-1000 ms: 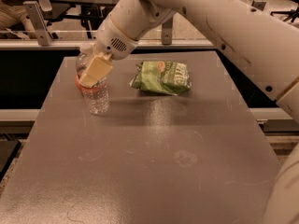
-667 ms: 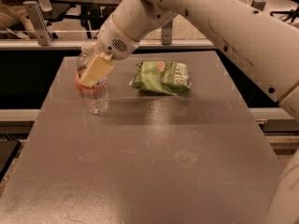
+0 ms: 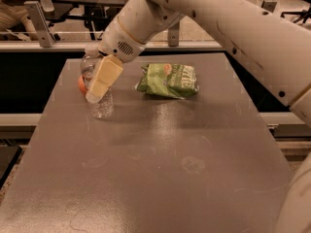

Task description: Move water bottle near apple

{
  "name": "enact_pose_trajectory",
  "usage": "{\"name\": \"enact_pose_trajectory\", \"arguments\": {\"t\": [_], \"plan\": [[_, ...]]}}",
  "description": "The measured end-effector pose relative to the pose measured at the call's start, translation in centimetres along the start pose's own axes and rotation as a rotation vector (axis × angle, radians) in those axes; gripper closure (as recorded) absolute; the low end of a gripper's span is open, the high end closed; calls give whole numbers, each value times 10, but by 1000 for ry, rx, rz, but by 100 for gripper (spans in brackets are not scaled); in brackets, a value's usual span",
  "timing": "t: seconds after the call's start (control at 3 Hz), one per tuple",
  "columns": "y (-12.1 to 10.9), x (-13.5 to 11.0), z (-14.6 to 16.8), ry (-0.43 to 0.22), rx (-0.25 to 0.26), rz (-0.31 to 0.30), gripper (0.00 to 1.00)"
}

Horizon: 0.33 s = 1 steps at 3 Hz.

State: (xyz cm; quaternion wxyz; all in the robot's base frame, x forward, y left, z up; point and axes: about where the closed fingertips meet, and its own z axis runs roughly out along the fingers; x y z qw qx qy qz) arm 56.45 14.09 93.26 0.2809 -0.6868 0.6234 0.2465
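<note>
A: Gripper (image 3: 99,89) first. Where is yours right now?

B: You have it low at the table's (image 3: 160,178) far left part, laid across the middle of the water bottle (image 3: 103,108). The gripper is open, not gripping.

A: And the bottle?

B: It stands upright, base under your gripper, white cap above it. The apple (image 3: 81,84) peeks out just beside the gripper. A green snack bag (image 3: 169,80) lies near, on the opposite side.

A green snack bag (image 3: 167,80) lies, seemingly flat, on the grey table (image 3: 160,178).
</note>
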Motion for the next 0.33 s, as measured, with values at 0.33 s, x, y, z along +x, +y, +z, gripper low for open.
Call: {"name": "enact_pose_trajectory", "arguments": {"t": [0.33], "plan": [[0, 0, 0, 0, 0, 0, 0]]}}
